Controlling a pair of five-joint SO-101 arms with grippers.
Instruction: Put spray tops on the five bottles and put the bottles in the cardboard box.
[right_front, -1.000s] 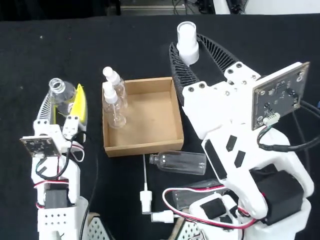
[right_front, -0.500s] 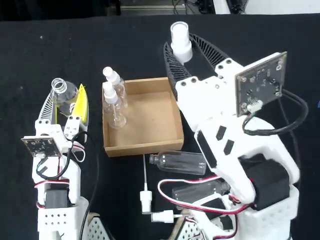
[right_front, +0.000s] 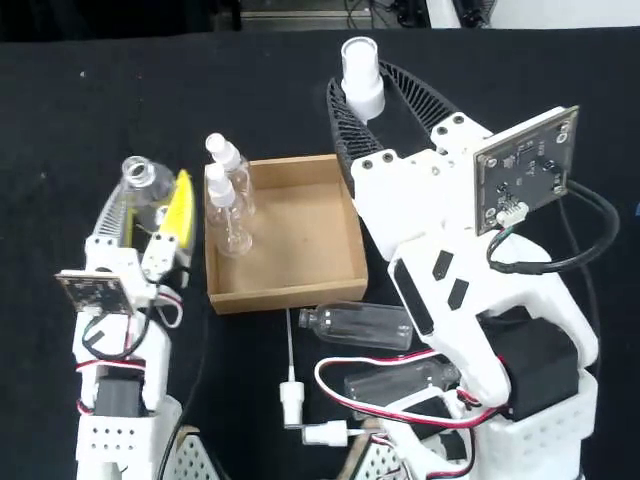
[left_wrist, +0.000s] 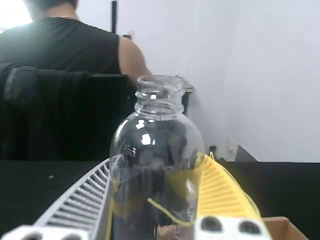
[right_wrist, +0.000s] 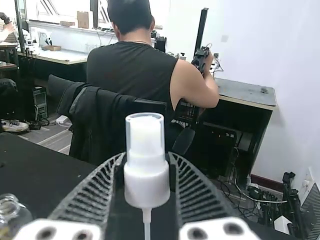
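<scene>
The right gripper (right_front: 362, 78) is pinching a white spray top (right_front: 362, 72) between its ribbed black fingers, nozzle cap up and the thin dip tube (right_wrist: 146, 226) hanging down between them. The left gripper (right_front: 153, 192) is closed around the belly of an open bottle (right_front: 147, 183), one pale finger and one yellow finger pressed to its sides. The bottle stands upright in that grip, its threaded neck (left_wrist: 159, 92) bare above the fingertips.

The two grippers are well apart, with the cardboard box (right_front: 285, 292) between them, nearer the arms' bases. Along the box wall closest to the left gripper are two capped bottles (right_front: 228, 215), so two of the five look finished. Back towards the right arm's base an uncapped bottle (right_front: 360, 325) lies on its side on the black table (right_front: 520, 90), just outside the box. A second bottle (right_front: 395, 385) sits partly under that arm (its neck is hidden). Two loose spray tops (right_front: 291, 395) lie close by.

The step in hand seems to be capping the third bottle. The next move calls for bringing the held top over the bare neck, tube lined up with the opening. Then it wants a straight descent, since a tilted tube would likely catch the rim, and seating the collar on the threads.
</scene>
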